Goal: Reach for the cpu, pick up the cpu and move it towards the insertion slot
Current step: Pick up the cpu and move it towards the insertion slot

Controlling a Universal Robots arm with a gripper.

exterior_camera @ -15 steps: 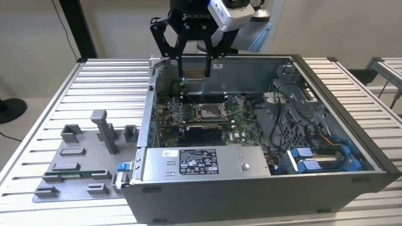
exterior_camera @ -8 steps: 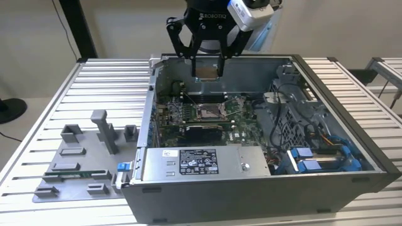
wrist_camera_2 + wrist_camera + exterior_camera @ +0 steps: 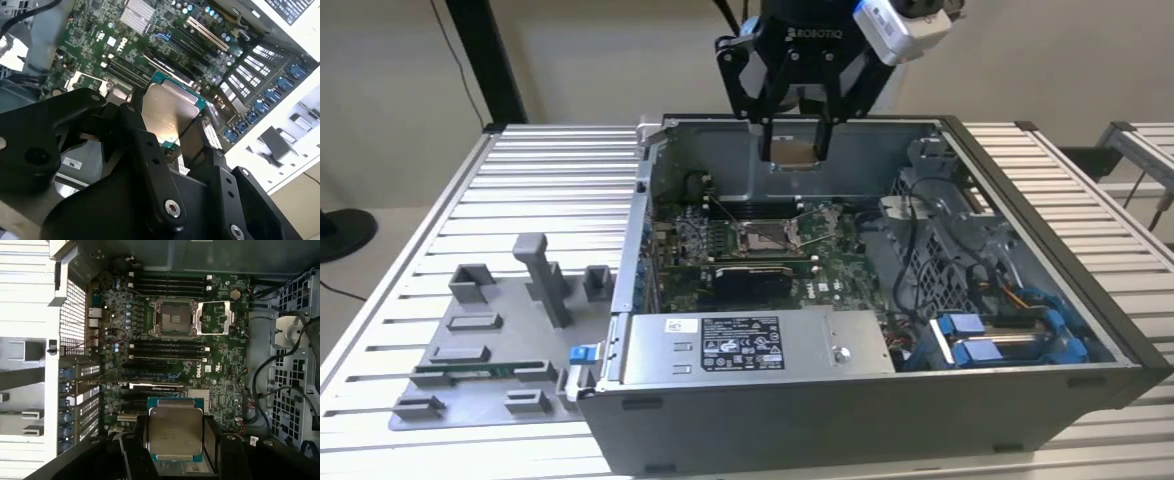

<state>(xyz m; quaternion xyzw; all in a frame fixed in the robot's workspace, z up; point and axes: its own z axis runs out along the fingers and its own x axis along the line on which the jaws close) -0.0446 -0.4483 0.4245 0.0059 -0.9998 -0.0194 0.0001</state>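
Pincer (image 3: pixel 797 150) grips silvery, teal-rimmed square cpu (image 3: pixel 175 432) above case.

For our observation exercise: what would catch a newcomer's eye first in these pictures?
First, the black gripper hanging above the open case, shut on the cpu, whose silvery top gleams in both wrist views. Next, the green motherboard below it, with the slot, its metal frame open, in the middle of the board. At the exterior view's left, grey fixture blocks stand on the slatted table.
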